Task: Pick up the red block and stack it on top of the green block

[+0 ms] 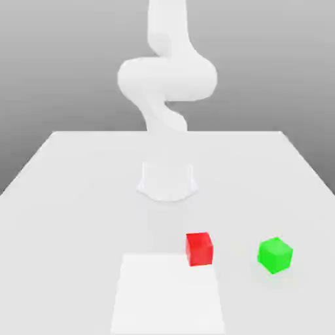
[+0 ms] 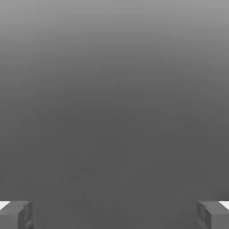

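**Two blocks on the table, gripper spread wide**

Nearest the exterior camera lies a pale square patch (image 1: 169, 294) on the white table (image 1: 65, 196), reaching to the front edge of the view. At the patch's far corner, toward the exterior view's right, sits the red block (image 1: 199, 248), flat on the table and touching nothing else. The green block (image 1: 275, 254) rests on the table well apart from it, further to the exterior view's right, at about the same depth. Both stand alone with bare surface between them.

Behind the blocks rises the white arm (image 1: 167, 78), its round base (image 1: 167, 181) planted mid-table and its upper links bending overhead.

In the hand view the gripper (image 2: 114, 214) has its two grey fingertips (image 2: 15, 214) spread far apart at opposite edges, with nothing between them, facing a plain grey background.
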{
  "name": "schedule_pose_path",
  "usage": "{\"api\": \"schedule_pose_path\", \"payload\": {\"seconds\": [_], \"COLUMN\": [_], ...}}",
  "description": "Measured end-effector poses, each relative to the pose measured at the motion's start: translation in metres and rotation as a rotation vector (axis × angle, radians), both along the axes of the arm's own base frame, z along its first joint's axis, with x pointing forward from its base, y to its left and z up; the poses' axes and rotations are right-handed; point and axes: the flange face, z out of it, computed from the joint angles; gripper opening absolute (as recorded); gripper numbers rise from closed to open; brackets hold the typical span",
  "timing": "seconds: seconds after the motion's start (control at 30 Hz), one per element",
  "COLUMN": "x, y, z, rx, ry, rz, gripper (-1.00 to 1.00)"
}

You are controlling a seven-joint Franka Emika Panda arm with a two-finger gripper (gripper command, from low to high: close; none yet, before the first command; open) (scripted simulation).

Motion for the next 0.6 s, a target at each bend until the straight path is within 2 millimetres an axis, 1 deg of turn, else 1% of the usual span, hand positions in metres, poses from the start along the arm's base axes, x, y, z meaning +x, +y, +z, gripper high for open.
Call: {"api": "schedule_pose_path", "payload": {"seconds": [0.07,0.13,0.23,0.3,0.4,0.47,0.53,0.6], "x": [0.019,0.032,0.039,0.035,0.018,-0.002,-0.028,-0.047], "y": [0.006,0.013,0.026,0.035,0.048,0.055,0.060,0.064], "z": [-0.050,-0.099,-0.174,-0.225,-0.300,-0.351,-0.403,-0.451], "rx": [0.008,0.012,0.010,0.004,-0.013,-0.030,-0.051,-0.067], "ry": [0.074,0.148,0.259,0.334,0.453,0.539,0.626,0.691], "rz": [0.014,0.029,0.052,0.067,0.091,0.107,0.123,0.136], "gripper": [0.00,0.00,0.00,0.00,0.00,0.00,0.00,0.00]}}
